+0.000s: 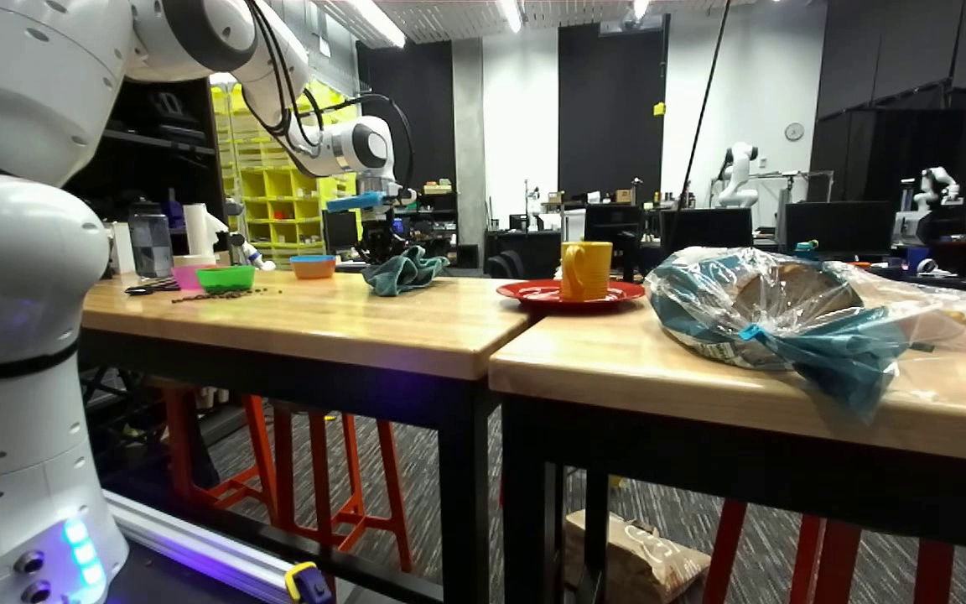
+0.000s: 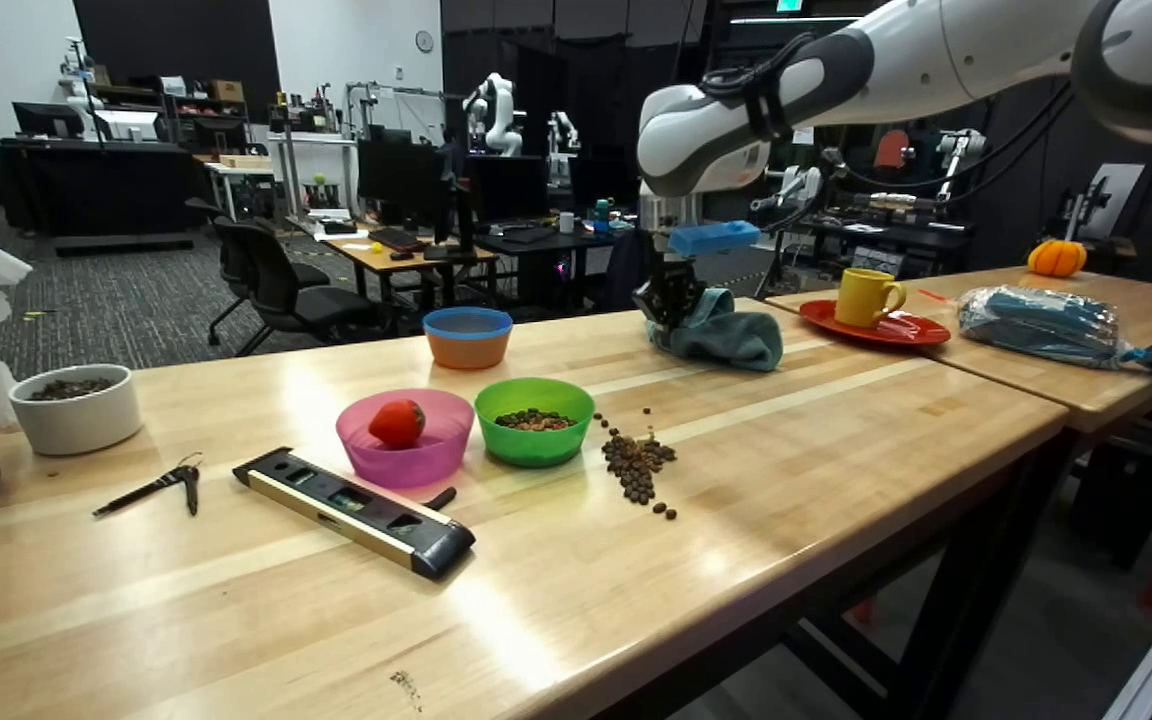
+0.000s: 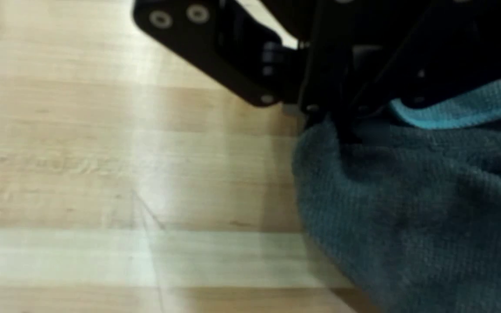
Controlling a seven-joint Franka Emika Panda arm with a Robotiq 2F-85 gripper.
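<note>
A crumpled teal cloth (image 2: 736, 337) lies on the wooden table, bunched up beneath the arm. My black gripper (image 2: 669, 318) points down at the cloth's edge, its jaws closed together on a fold. In the wrist view the gripper (image 3: 329, 119) comes in from the top, and the cloth (image 3: 411, 226) fills the lower right, with a brighter blue hem at its upper part. A pinched ridge of fabric rises between the fingers; the tips themselves are buried in it. The same cloth (image 1: 407, 271) shows under the gripper (image 1: 381, 254) in an exterior view, still resting on the tabletop.
Beyond the cloth stands a yellow mug (image 2: 866, 297) on a red plate (image 2: 921, 330), with a plastic-bagged item (image 2: 1041, 325) past it. Orange (image 2: 469, 345), green (image 2: 534, 440) and pink (image 2: 416, 465) bowls, spilled beans (image 2: 636, 465) and a level (image 2: 356, 510) occupy the same table.
</note>
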